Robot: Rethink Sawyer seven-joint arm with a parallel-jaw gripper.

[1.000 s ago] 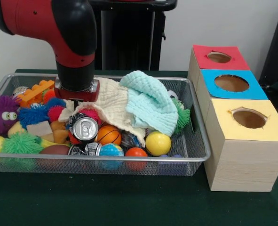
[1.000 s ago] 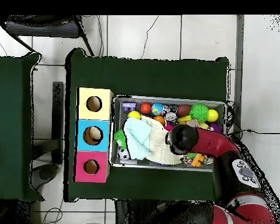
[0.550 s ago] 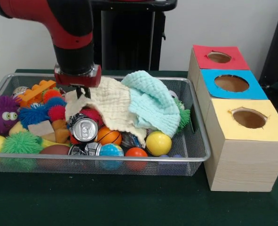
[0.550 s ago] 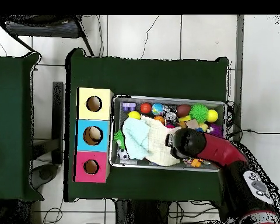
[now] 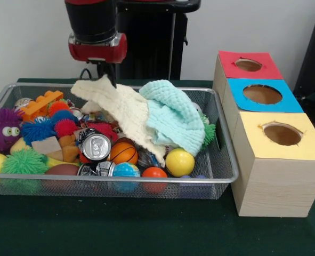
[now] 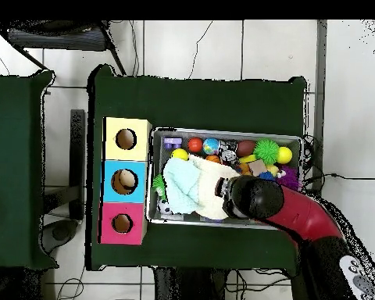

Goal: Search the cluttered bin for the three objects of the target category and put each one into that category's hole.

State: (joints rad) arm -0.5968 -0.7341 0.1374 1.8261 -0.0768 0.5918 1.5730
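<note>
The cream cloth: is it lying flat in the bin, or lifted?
Partly lifted. One corner of the cream cloth is pulled up to the gripper, above the bin rim; the rest still drapes over the toys.

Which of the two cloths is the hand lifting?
The cream waffle-weave cloth: its corner is pulled up to the hand, while the mint-green knitted cloth just lies draped beside it.
</note>
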